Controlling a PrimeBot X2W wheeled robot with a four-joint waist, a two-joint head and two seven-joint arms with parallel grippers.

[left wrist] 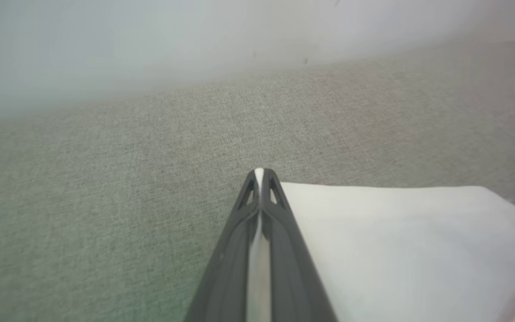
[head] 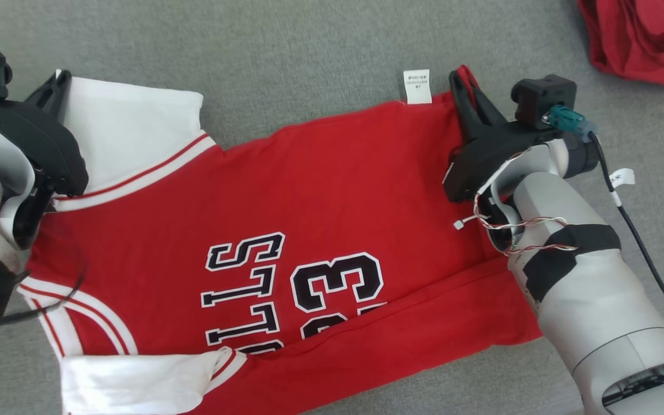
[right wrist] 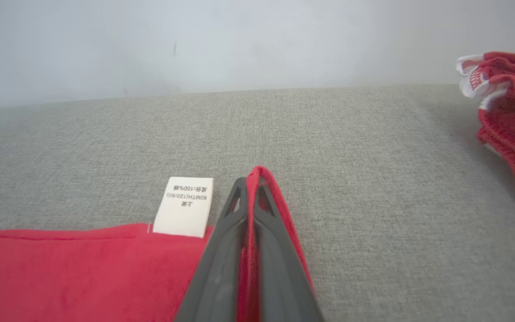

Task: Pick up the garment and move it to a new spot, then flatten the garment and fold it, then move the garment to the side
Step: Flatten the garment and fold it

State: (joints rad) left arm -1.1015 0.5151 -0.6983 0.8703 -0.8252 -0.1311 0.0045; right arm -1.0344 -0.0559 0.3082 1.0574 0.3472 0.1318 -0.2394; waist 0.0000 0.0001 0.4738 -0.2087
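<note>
1. Jersey (head: 332,190) lies spread on the grey fabric surface (head: 309,52), mid head view, print side up.
2. L hand (head: 62,80) is clenched on the far white sleeve (head: 130,127) at 10 o'clock. R hand (head: 463,78) is clenched on the far hem corner at 2 o'clock, next to the care label (head: 417,86), w/ red cloth between its fingers.
3. Risk: both pinches look thin, so a quick lift could slip one corner out. The jersey would then swing & bunch.
4. Risk: the sleeve is a loose flap. L pull may drag the sleeve only, so the body lags & skews.
5. Risk: the near edge (head: 424,328) looks folded over the print, and dragging could undo it.
6. Risk: a 2nd red garment (head: 643,40) lies at 2 o'clock, so a wide R swing could snag it.
7. Long axis runs approx 9–3: neck to 9, hem to 3, w/ the hem end tipped slightly toward 2.
</note>
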